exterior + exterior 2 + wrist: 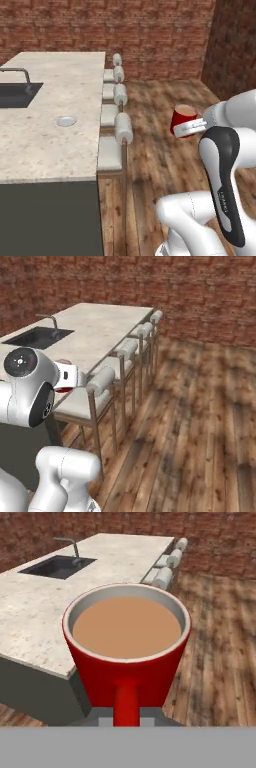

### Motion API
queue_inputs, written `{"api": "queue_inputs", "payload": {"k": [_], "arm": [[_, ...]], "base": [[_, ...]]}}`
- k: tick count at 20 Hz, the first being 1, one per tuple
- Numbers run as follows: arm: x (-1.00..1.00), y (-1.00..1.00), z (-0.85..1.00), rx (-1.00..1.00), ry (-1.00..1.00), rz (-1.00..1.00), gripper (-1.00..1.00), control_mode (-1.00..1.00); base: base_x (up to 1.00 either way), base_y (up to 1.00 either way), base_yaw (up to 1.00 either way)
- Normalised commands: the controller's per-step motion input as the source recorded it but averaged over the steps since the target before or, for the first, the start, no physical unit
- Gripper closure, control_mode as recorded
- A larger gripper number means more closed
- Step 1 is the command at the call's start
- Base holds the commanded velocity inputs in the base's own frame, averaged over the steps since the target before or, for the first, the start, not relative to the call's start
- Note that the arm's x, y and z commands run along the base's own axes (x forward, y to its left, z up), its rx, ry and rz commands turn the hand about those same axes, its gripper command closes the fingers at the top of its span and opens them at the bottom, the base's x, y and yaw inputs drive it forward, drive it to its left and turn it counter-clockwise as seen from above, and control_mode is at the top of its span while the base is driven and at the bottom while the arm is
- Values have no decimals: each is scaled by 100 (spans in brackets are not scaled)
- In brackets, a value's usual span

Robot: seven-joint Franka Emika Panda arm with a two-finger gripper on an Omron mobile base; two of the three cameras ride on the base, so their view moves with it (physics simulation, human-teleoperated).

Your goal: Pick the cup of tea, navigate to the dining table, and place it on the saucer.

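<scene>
Gripper [192,126] clamped on cup of tea [183,120], held up over the wood floor [160,150], right of the stools [123,129] & well apart from the dining table [50,145]. Pick looks done, drive prob. nearly done; placing left, since saucer [66,120] sits bare on the tabletop. Cup upright, long axis vertical, mouth up, handle [126,704] toward the hand.
</scene>
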Motion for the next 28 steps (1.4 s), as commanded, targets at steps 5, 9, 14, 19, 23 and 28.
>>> {"api": "queue_inputs", "payload": {"k": [5,9,14,19,23,28], "arm": [[0,0,0,0,0,0,100,100],[0,0,0,0,0,0,100,100],[0,0,0,0,0,0,100,100],[0,0,0,0,0,0,100,100],[0,0,0,0,0,0,100,100],[0,0,0,0,0,0,100,100]], "base": [[56,-62,74],[53,-64,72],[38,-91,53],[11,-99,35],[24,-82,41],[51,-56,53]]}}
